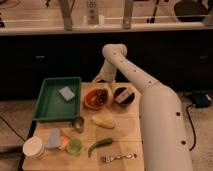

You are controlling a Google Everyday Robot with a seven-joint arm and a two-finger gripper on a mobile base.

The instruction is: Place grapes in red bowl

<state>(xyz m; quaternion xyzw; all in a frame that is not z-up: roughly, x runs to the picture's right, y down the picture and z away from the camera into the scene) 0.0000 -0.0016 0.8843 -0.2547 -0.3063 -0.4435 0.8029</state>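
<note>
Tool (99, 78) at the desk's (125, 136) far edge just behind the red bowl (90, 103), state unreadable; grapes (101, 95) only a dark clump inside it; dark bowl's (123, 96) contents unclear; arm (160, 120) cut off at the bottom.

wooden table (120, 136) on speckled grey floor (15, 107) | behind the table: dark counter front (50, 55) under a pale ledge (45, 29) | above the ledge: metal posts (65, 12) | right of the table: blue object (200, 98) and black cable (191, 125) on the floor | gripper (98, 79) at the table's far edge
</note>
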